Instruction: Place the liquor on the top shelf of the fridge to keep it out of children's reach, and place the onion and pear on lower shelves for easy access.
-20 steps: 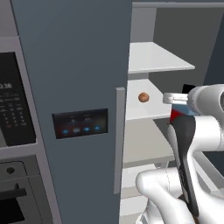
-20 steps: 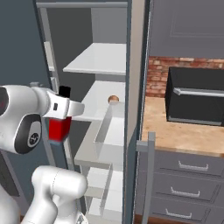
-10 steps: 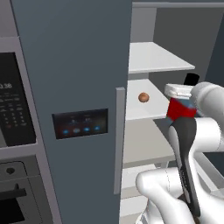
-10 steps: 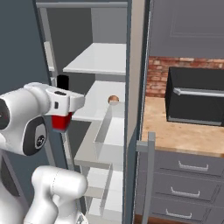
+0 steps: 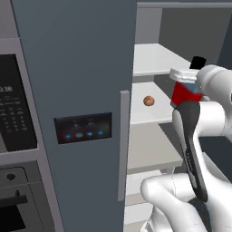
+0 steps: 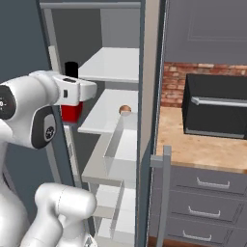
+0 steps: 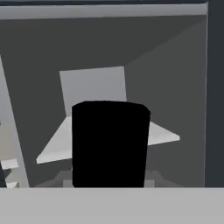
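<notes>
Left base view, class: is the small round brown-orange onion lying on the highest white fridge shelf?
No, the small round brown-orange onion lies on the white shelf below the top shelf.

The liquor bottle [image 5: 186, 92], red-banded with a black cap, is held upright in front of the open fridge [image 5: 81, 68], level with its upper shelves. The brown-orange onion [image 5: 148, 101] is seen on a lower white shelf [image 5: 149, 115], well in from its front edge.
</notes>
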